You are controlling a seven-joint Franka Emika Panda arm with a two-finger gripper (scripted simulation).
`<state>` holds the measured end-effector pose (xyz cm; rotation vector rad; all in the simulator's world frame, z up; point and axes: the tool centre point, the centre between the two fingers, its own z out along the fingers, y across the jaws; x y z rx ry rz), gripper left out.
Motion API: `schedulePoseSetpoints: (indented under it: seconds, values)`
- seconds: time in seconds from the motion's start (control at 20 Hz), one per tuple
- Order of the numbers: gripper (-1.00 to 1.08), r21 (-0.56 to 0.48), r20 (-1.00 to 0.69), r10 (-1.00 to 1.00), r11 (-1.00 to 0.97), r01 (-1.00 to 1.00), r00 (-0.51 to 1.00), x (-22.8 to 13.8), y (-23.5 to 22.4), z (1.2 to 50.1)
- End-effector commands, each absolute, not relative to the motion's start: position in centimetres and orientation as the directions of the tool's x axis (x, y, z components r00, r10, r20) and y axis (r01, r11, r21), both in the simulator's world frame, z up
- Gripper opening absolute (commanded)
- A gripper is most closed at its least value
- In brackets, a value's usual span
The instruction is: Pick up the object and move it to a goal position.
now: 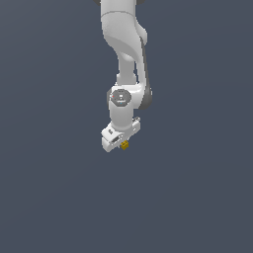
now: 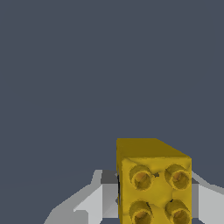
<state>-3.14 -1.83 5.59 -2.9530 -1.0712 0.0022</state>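
The mustard-yellow block (image 2: pixel 154 183), nearly cubic with no clear long axis, turns its four-studded face toward the wrist camera and sits clamped between the pale fingers (image 2: pixel 94 203) of the white gripper (image 1: pixel 124 144), against plain dark grey.

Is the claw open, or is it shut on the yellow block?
Shut on it. In the wrist view the yellow block sits between the grey fingers; in the exterior view it hangs under the claw.

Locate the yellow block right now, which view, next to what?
Exterior view: the yellow block sits just below centre, at the tip of the white pincer under the arm. Wrist view: it fills the foreground between the grey fingers, studs facing the camera.
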Motion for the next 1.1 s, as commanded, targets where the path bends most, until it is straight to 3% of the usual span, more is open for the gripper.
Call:
schedulePoseSetpoints:
  seconds: [0.0,1.05]
  values:
    - [-1.00,0.000,0.000,0.641,-0.767,0.641,0.767,-2.9,-2.3,7.4]
    - [-1.00,-0.001,0.001,0.642,-0.767,0.642,0.767,-0.4,-8.6,29.3]
